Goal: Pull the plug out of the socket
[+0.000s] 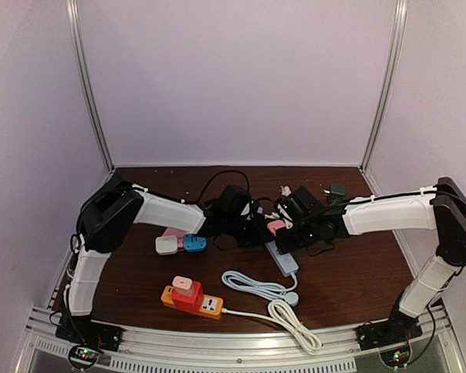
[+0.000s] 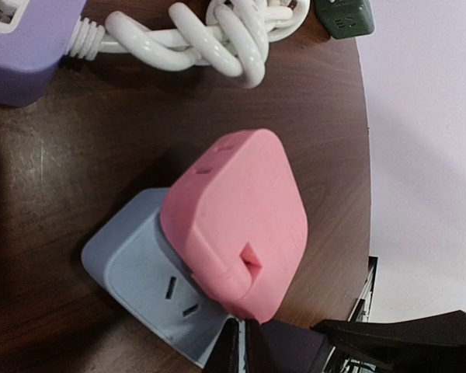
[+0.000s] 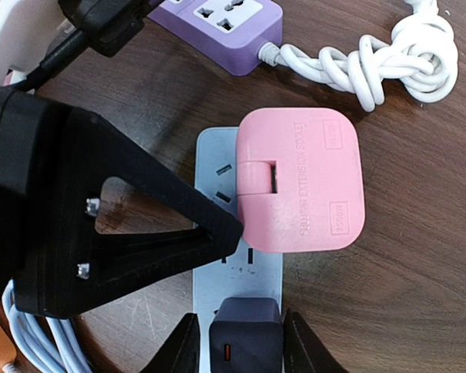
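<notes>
A pale blue socket strip lies on the brown table, carrying a pink plug and a dark navy plug. My right gripper straddles the navy plug, jaws open with narrow gaps at each side. My left gripper is shut, its tips pressed down on the strip just beside the pink plug. Its black fingers also show in the right wrist view. From above, both grippers meet over the strip at mid-table.
A purple socket strip with a knotted white cable lies just beyond. A green adapter sits at the back. White and blue adapters lie left, an orange-red strip and coiled white cable in front.
</notes>
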Available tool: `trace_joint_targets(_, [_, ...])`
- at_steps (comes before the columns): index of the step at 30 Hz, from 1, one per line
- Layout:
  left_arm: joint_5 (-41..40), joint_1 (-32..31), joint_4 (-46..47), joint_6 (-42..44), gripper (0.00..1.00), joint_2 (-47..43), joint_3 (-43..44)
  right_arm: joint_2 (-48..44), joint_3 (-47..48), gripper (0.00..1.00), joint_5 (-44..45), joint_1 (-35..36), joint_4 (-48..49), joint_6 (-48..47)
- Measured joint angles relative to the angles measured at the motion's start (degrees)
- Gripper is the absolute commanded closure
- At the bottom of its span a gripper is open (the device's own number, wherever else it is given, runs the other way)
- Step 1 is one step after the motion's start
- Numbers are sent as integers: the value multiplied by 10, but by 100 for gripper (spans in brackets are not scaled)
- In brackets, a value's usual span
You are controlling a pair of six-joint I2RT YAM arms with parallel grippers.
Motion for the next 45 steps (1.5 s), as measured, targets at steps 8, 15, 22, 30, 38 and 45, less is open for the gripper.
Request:
trace_joint_targets(8, [4, -7, 6, -22, 100, 0, -5, -2, -7, 62, 0, 0, -4, -4])
trace_joint_targets(15, [9, -13, 10, -36, 100, 3, -11, -2, -8, 70, 0, 0, -7, -9])
trace_joint_targets(22, [8, -13, 7, -38, 100, 3, -11, -2, -8, 74, 1, 1, -7, -12])
trace_joint_targets(30, [8, -13, 4, -38, 100, 3, -10, -1, -7, 66, 1, 1, -7, -15])
trace_joint_targets(38, [8, -13, 0, -38, 100, 3, -8, 8, -7, 73, 0, 1, -7, -16])
trace_joint_targets(45, [5, -13, -16, -38, 100, 3, -1, 9, -4, 83, 4, 3, -10, -16])
